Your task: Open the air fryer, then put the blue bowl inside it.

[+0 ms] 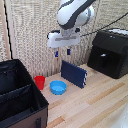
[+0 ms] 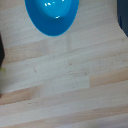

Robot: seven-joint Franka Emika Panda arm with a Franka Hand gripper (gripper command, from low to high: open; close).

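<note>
- Exterior view: the air fryer (image 1: 109, 52) sits on the wooden tabletop (image 1: 95, 100) at the exterior view's right, against the woven backdrop. Its drawer front faces the exterior view's left and slightly forward, and the drawer looks flush with the body.
- The air fryer handle (image 1: 103, 59) shows as a short dark bar on that front, its long axis upright.
- The blue bowl (image 1: 58, 87) rests upright, mouth up, near the middle of the tabletop. It lies just beside a red cup (image 1: 39, 82) and near the lower edge of a dark navy panel (image 1: 74, 73), which leans tilted.
- A black fabric bin (image 1: 20, 95) with dividers fills the exterior view's lower left.
- The white arm reaches down from the top, its wrist bent so the end effector (image 1: 62, 52) points straight down, well above the bowl and well apart from the air fryer. Its two blue-tipped fingers (image 1: 68, 50) hang spread apart with nothing between them.
- Wrist view: the blue bowl (image 2: 52, 16) shows open side up on pale wood planks (image 2: 65, 80); the fingers are out of frame.
</note>
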